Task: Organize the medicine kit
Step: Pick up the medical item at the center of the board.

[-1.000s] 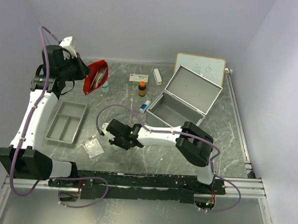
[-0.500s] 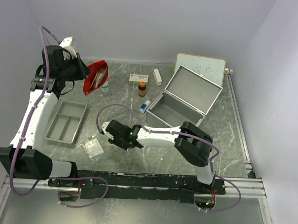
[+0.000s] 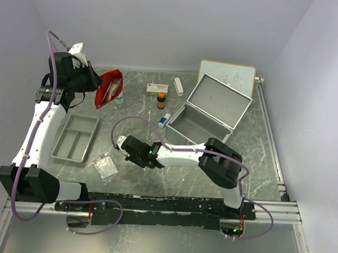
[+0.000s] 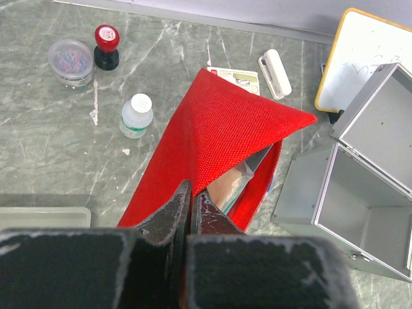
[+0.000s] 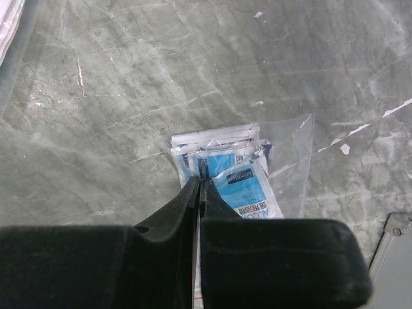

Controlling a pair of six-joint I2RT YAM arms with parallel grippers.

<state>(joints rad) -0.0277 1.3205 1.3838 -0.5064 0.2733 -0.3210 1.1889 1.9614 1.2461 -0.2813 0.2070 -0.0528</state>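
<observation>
Right gripper [image 5: 197, 182] is clenching shut again, seemingly empty, at the sachet bag [image 5: 241, 187] left of the medicine kit [image 3: 222, 101]; I'm expecting to regrasp.

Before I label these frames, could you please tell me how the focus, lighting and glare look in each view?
Top external: soft, even light, sharp throughout, only faint shadows. Left wrist: the left hand is a dark, blurred foreground mass; the red pouch is crisp. Right wrist: the right hand is blurred too, and the clear sachet bag shows mild glare.

Pale lilac walls [image 3: 163, 24] enclose a grey-green marbled table [image 3: 258, 145].
</observation>
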